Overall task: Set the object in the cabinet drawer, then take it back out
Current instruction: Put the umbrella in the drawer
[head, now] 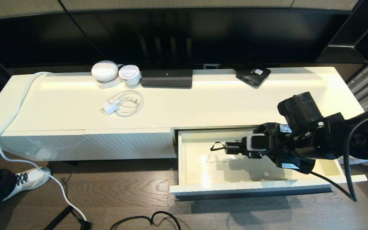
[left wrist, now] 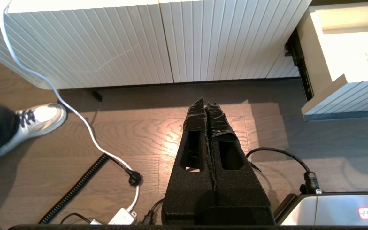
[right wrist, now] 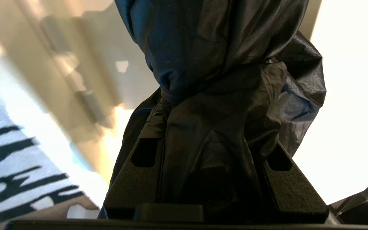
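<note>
**One soft umbrella, gripped through its fabric above the open drawer**

One tool is at work: the right tool (right wrist: pixel 216 166) is clamped on the umbrella (head: pixel 268 135), its two black fingers (right wrist: pixel 139 179) pressed into the bunched cloth from either side. In the head view the umbrella hangs over the inside of the pulled-out cabinet drawer (head: pixel 203 187), handle end pointing toward the robot's left, with the thin wrist loop (head: pixel 216 146) dangling free past the short handle (head: pixel 233 148). Its shadow on the drawer floor suggests it is above the floor, not resting on it, though I cannot be sure.

Judging by the wrinkled, shiny cloth, this thing is light, soft outside and somewhat slippery, with a stiff core of shaft and ribs beneath. A grip on loose fabric alone could slide or let the bundle sag; the firmer hold is across the middle of the folded body, where the ribs back the cloth, or on the rigid handle. The loop may catch on the drawer's edge.

The left tool (left wrist: pixel 208 111) hangs parked over the wooden floor (left wrist: pixel 139 127), fingers together and empty, in front of the fluted cabinet front (left wrist: pixel 123 41).

Much is hidden. The right arm covers the umbrella's far end and the right part of the drawer. The wrist camera sees mostly cloth, so the shaft is not visible. The drawer's bar handle is not in view.
</note>
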### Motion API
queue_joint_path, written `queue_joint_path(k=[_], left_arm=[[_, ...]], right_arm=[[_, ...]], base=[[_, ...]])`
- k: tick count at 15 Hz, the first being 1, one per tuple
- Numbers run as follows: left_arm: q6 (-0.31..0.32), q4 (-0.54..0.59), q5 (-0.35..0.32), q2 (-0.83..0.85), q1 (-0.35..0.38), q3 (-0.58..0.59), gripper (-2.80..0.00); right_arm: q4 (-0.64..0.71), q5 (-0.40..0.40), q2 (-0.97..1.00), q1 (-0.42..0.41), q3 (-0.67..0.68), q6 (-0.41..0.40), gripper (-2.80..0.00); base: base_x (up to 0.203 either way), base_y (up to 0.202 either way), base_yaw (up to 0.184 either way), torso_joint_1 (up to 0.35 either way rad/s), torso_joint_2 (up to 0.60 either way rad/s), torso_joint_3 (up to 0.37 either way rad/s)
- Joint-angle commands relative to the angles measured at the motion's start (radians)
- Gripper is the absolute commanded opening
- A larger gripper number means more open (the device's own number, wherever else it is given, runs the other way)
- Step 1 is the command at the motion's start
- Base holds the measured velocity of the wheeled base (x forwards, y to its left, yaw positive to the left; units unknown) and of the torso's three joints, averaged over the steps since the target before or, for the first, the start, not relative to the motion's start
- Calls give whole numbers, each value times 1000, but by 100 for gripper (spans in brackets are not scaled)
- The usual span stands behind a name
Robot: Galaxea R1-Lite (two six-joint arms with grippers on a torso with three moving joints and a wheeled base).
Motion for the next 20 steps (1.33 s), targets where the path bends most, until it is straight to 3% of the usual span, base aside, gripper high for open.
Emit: queue_joint_path(k=[1, 14, 15, 20], left_arm=[[0, 0, 0, 2, 1, 2, -280], [0, 0, 0, 2, 0, 2, -280], [0, 0, 0, 2, 0, 2, -280], [0, 0, 0, 2, 0, 2, -280]], right_arm=[[-1, -2, 52, -5, -22, -8, -280], [-153, -2, 184, -30, -50, -9, -280], [-161, -1, 181, -29, -46, -11, 0], [-146, -4, 149, -30, -61, -14, 0]], base=[[0, 0, 0, 0, 0, 0], [0, 0, 0, 0, 0, 0], [0, 0, 0, 0, 0, 0], [0, 0, 0, 0, 0, 0]])
